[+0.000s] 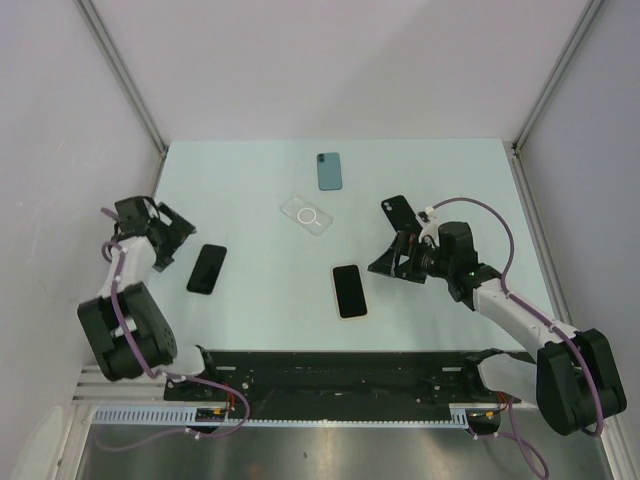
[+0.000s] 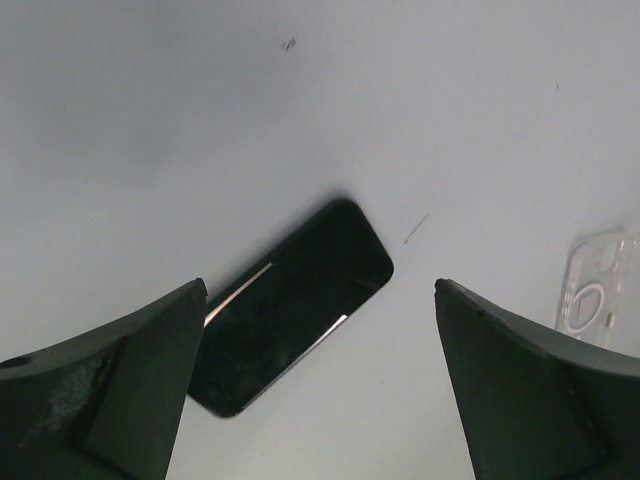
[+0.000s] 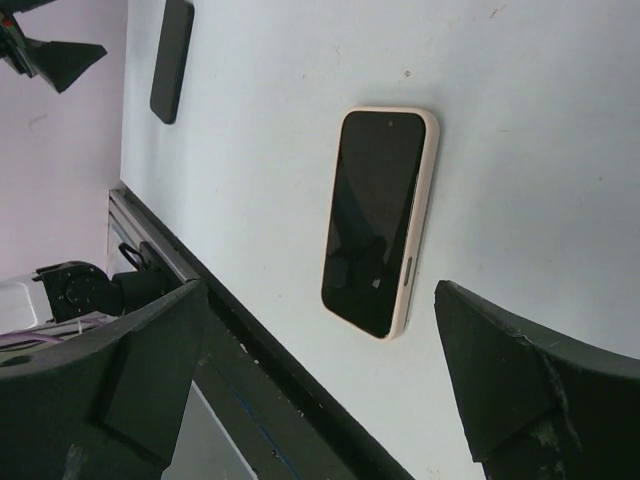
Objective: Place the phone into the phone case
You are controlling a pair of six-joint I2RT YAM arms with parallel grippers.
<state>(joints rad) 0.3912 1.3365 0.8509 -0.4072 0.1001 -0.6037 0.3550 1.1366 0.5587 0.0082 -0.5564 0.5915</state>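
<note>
Phone [image 1: 350, 291] (pale-rimmed) — flat on table [image 1: 250, 180].

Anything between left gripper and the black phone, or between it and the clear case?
Nothing visible. Left gripper is open with the black phone right ahead, and nothing lies between that phone and the clear case. The cream-edged phone sits off that line.

No text, brand or number can be read in any view. Only a plain ring is noted on the clear case [image 1: 306, 214] — the screen of the beige-edged phone [image 1: 349, 290] is found dark.
</note>
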